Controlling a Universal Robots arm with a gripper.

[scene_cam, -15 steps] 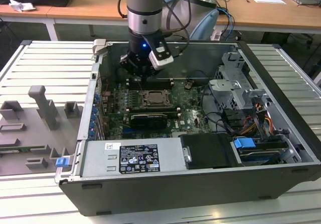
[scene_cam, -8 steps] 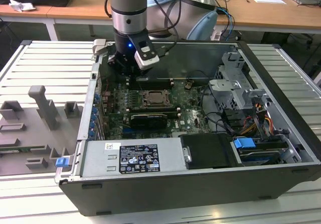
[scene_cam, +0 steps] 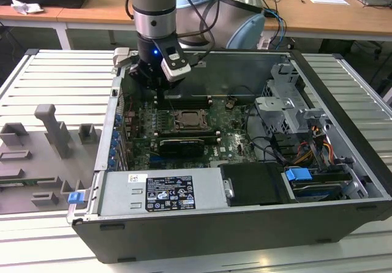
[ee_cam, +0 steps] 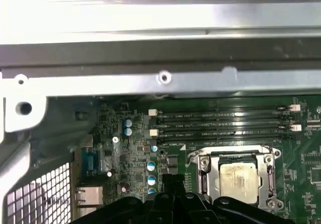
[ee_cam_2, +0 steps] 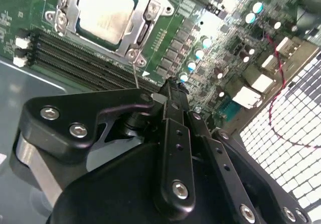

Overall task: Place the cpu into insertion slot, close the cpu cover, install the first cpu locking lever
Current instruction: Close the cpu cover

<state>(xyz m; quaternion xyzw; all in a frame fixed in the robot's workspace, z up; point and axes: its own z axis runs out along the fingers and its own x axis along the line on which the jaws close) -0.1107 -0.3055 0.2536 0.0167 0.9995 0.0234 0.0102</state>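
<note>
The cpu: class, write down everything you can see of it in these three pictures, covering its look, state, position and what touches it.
The cpu is a small flat square chip with a dull silver-beige metal top that looks faintly smudged. It lies flat in its socket on the green motherboard, with the cpu cover, a silvery metal frame, lying down around its edges so the top shows through the central opening. Black memory slots run beside the socket. The gripper hangs above the board beside the socket, not touching the chip.
</note>
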